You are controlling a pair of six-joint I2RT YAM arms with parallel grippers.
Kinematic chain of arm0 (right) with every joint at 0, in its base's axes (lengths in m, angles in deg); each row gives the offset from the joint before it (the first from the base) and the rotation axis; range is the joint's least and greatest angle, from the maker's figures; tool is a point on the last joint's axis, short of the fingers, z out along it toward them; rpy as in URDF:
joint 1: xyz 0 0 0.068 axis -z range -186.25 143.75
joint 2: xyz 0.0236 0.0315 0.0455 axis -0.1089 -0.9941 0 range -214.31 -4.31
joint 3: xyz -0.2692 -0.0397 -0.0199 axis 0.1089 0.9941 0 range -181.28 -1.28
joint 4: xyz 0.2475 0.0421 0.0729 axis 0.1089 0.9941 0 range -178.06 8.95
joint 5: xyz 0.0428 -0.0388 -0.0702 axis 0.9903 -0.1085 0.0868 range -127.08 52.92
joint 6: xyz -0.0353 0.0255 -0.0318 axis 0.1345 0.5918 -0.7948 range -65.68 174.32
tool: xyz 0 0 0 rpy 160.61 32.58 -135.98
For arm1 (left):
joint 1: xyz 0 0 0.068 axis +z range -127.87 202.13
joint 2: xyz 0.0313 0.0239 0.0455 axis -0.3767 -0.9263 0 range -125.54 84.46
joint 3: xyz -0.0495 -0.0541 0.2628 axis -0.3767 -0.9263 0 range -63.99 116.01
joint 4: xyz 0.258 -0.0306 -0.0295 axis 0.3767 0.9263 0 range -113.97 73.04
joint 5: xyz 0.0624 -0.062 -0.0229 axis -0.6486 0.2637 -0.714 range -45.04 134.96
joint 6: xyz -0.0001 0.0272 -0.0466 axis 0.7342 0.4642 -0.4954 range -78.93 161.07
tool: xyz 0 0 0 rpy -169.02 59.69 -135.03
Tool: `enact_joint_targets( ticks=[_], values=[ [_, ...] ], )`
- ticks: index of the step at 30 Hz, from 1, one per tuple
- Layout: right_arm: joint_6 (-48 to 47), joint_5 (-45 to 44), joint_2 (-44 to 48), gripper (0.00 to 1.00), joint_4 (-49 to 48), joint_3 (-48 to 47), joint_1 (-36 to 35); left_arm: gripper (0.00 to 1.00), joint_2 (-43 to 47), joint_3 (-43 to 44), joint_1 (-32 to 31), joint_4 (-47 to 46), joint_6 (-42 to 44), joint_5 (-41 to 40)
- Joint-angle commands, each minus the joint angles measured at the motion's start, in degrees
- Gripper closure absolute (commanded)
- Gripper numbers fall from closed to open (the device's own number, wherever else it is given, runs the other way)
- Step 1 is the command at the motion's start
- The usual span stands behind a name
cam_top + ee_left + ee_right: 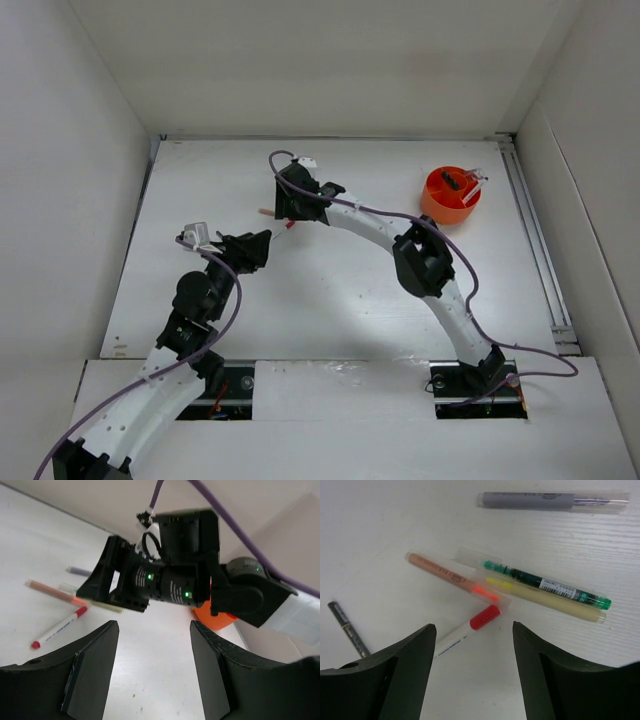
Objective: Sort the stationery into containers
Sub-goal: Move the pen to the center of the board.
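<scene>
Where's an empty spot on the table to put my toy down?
The wide white table between the left arm and the right arm is bare, and so is the far left corner, beyond the left tool. It's crowded under the right tool, where the pens lie bunched, and inside the orange organiser.

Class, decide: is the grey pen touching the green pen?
Apart. The right wrist view shows bare table between the grey pen and the green pen.

Bright even light, soft shadows, slight foreground blur.
</scene>
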Motion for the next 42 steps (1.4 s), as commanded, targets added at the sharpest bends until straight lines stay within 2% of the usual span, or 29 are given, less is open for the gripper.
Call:
enact_joint_targets(
  ticks=[1, 5, 9, 27, 34, 38, 42],
  values=[
    [4.81, -5.25, -2.17, 0.31, 4.31, -5.03, 0.35, 0.44, -2.6, 1.18, -0.35, -1.42, -0.32, 2.4],
    [6.48, -4.46, -5.86, 0.3, 6.06, -9.33, -0.25, 0.44, -3.22, 1.18, -0.35, -2.03, -0.32, 2.93],
    [7.1, -3.94, -6.57, 0.37, 6.07, -10.04, -1.49, 0.44, -3.22, 1.18, -0.35, -2.04, -0.32, 3.54],
    [8.15, -6.13, -9.38, 0.6, 8.36, -10.22, -2.02, 0.45, -3.75, 1.18, -0.35, -3.71, -0.32, 5.39],
    [7.54, -8.94, -7.02, 0.76, 8.97, -4.26, -2.02, 0.45, -4.27, 1.18, -0.35, -3.71, 0.2, 5.39],
    [6.4, -8.95, -2.54, 0.86, 4.58, 3.04, -2.02, 0.45, -4.27, 1.18, -0.35, -3.71, 0.2, 5.39],
    [4.29, -8.24, 1.77, 0.92, 1.59, 10.07, -2.55, 0.45, -4.27, 0.65, -0.35, -3.71, 0.2, 5.39]
  ],
)
